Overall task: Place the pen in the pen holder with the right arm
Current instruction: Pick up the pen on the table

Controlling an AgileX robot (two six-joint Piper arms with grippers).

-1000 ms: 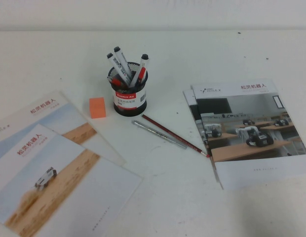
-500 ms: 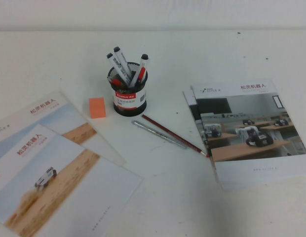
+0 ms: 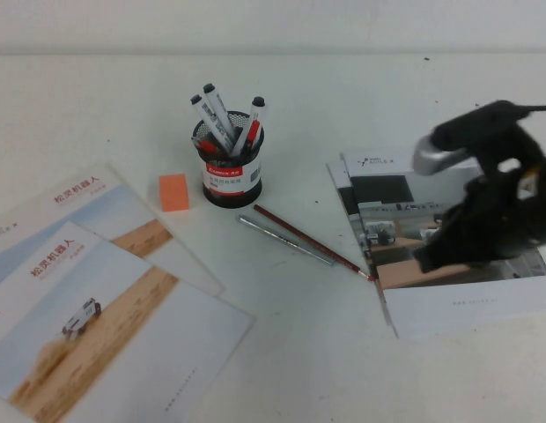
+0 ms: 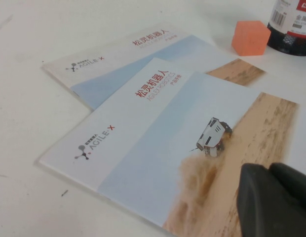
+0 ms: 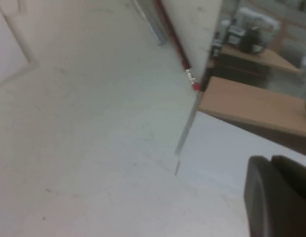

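Note:
The slim silver pen [image 3: 284, 240] lies on the white table just in front of the black mesh pen holder [image 3: 231, 167], beside a dark-red pencil [image 3: 313, 241]. The holder carries several white markers with black caps. My right arm [image 3: 489, 198] hangs over the right-hand brochure, and my right gripper [image 3: 429, 258] is to the right of the pen, apart from it and holding nothing. In the right wrist view its fingers [image 5: 279, 197] are pressed together, and the pen's end [image 5: 152, 28] and the pencil [image 5: 173, 43] show far ahead. My left gripper [image 4: 270, 170] is shut and empty short of the left brochures.
An orange eraser [image 3: 174, 191] lies left of the holder; it also shows in the left wrist view [image 4: 250, 38]. Two brochures [image 3: 97, 300] lie at the front left. A stack of brochures [image 3: 405, 189] lies at the right, under my right arm.
My right arm has come into the high view from the right and now hangs over the right-hand brochure. The pen, pencil and holder have not moved.

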